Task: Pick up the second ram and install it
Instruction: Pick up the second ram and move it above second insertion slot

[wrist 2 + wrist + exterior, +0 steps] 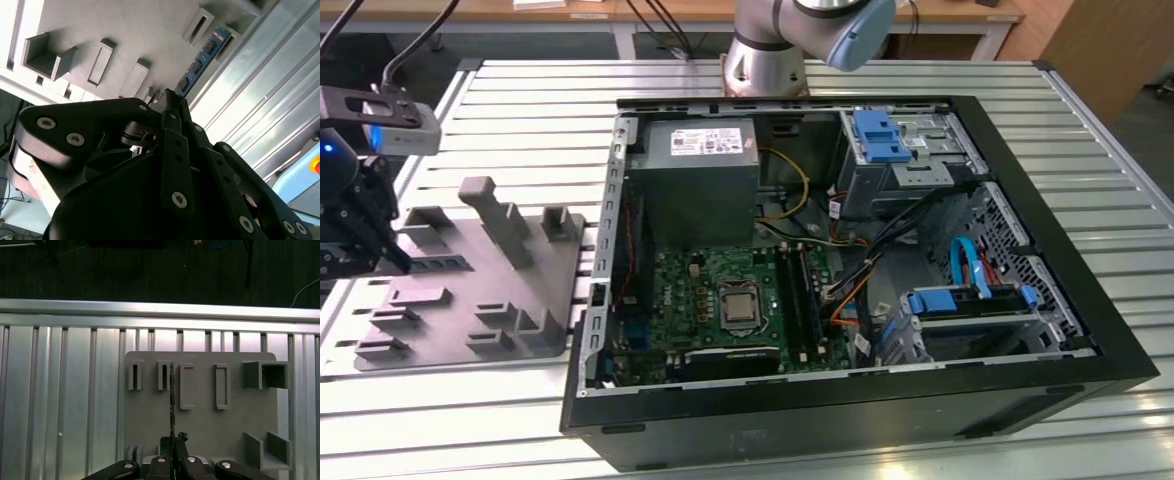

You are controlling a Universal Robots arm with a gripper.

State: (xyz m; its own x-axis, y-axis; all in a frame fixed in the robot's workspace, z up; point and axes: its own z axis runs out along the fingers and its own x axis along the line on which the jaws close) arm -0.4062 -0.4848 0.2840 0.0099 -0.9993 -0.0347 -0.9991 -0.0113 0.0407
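The second ram [202, 57] is a thin blue stick with black chips, standing on edge at the grey moulded holder [125, 35]. In the first wrist view the ram [171, 400] appears edge-on as a thin dark line running from a slot to my fingers. My gripper [172, 97] has its black fingers closed together on the near end of the stick. In the exterior view the gripper [394, 262] sits low over the holder [480, 290] at the exterior view's left, with the ram [440, 265] beside it.
An open computer case [854, 400] lies to the exterior view's right of the holder, with a green motherboard [720, 300] and long black memory slots [798, 290] inside. The ribbed metal table [1107, 160] runs all round. The arm's base [767, 55] stands behind the case.
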